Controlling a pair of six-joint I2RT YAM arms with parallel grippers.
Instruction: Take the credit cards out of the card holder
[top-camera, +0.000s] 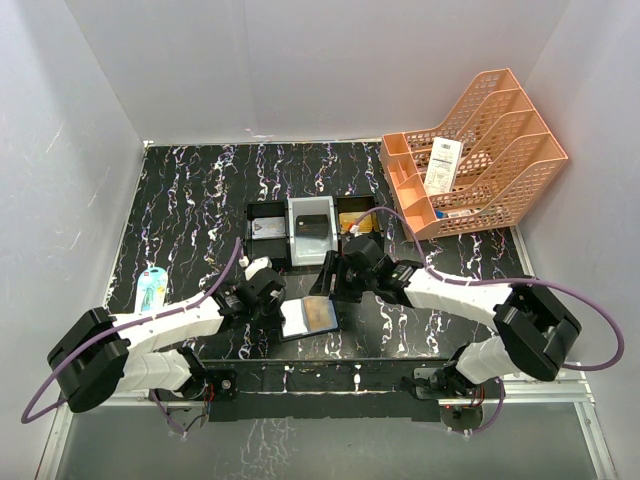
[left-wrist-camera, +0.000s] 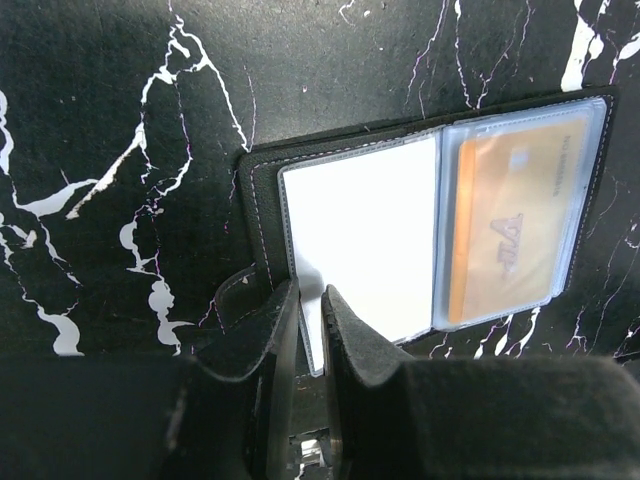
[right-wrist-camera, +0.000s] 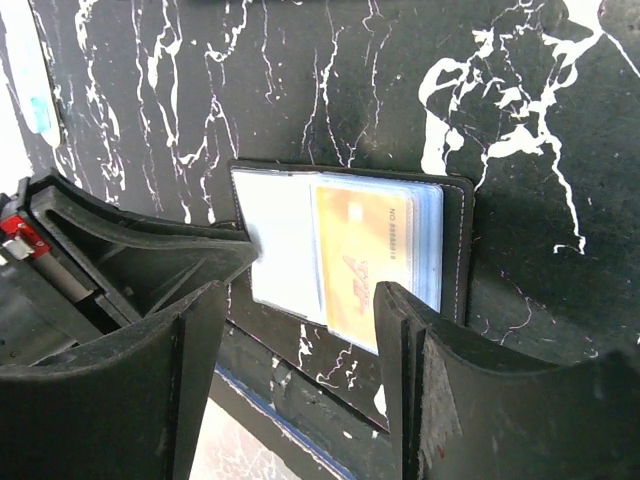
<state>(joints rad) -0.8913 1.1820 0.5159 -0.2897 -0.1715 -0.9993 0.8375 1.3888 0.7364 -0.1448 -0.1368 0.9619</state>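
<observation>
Our left gripper (left-wrist-camera: 310, 290) has its two fingers nearly together, pinching the 9 o'clock edge of the small, flat, blue-grey card holder with dark edges (left-wrist-camera: 360, 225). We think this pins the holder so it cannot slide. Our right gripper (right-wrist-camera: 300, 290) hangs just above it, fingers wide apart and holding nothing, likely ready to pull. The gold-orange plastic credit card (left-wrist-camera: 510, 230) sits in the clear pocket at the holder's 3 o'clock side. The holder lies open on the black marble desk (left-wrist-camera: 120, 120). Both arms reach in low, the left from 8 o'clock and the right from 4 o'clock.
</observation>
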